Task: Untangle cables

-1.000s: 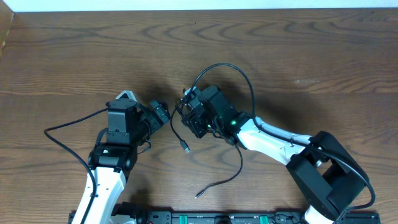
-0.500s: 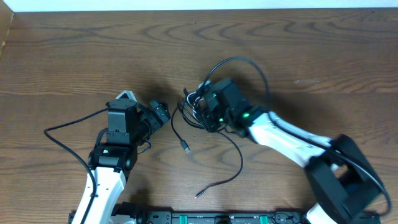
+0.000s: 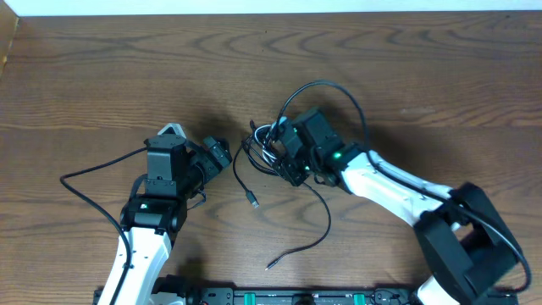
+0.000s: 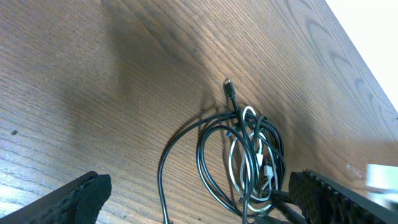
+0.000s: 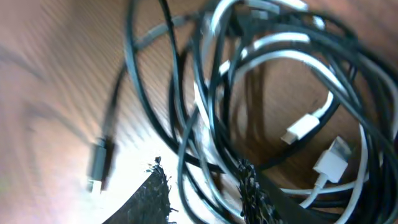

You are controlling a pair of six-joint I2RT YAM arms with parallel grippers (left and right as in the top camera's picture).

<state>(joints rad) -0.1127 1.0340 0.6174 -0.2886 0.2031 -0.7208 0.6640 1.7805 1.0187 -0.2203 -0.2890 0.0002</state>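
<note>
The left gripper [image 3: 218, 156] is hanging spread, empty, beside the cables [image 3: 264, 142], lying knotted between both grippers (light, limp, probably slippery); a loose plug end [image 3: 253, 202] is looking the safest hold. The right gripper [image 3: 284, 161] is straddling strands; pinching or not, I cannot tell.

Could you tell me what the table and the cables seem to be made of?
Table: brown wood or wood-look laminate, matt; grain lines show. Cables: smooth, shiny sheathing, probably plastic or rubber, black and one white; they bend in loose loops.
</note>
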